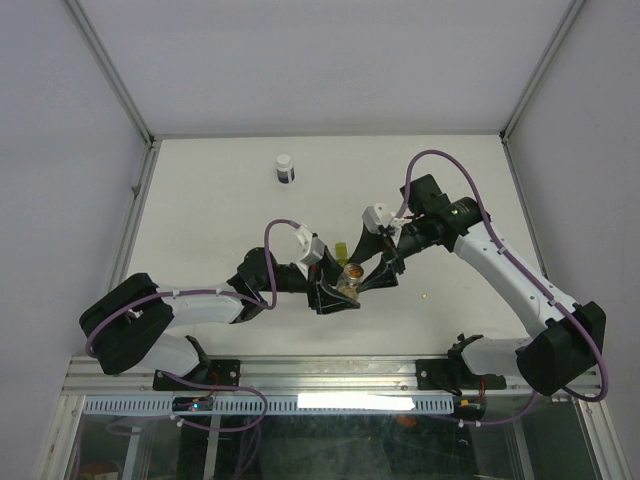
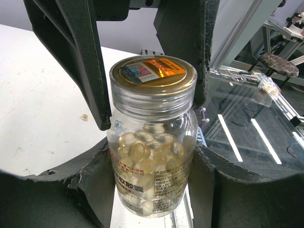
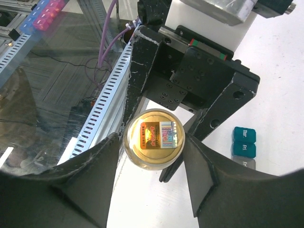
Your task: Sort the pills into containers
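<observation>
A clear jar (image 2: 152, 185) with a gold lid (image 2: 153, 72) is full of pale cream pills (image 2: 137, 152). My left gripper (image 2: 152, 161) is shut on the jar's body and holds it above the table. My right gripper (image 3: 153, 156) comes from the far side, its fingers (image 2: 95, 71) closing on the lid (image 3: 154, 137). In the top view the two grippers meet at the jar (image 1: 351, 273). The container strip lies just behind it: its blue, teal and grey cubes (image 3: 244, 142) show in the right wrist view, its yellow-green end (image 1: 342, 247) in the top view. One loose pill (image 2: 84, 117) lies on the table.
A white-capped dark bottle (image 1: 285, 168) stands at the far middle of the white table (image 1: 200, 220). The metal rail (image 1: 330, 372) and the glass panel run along the table's near edge, just below the grippers.
</observation>
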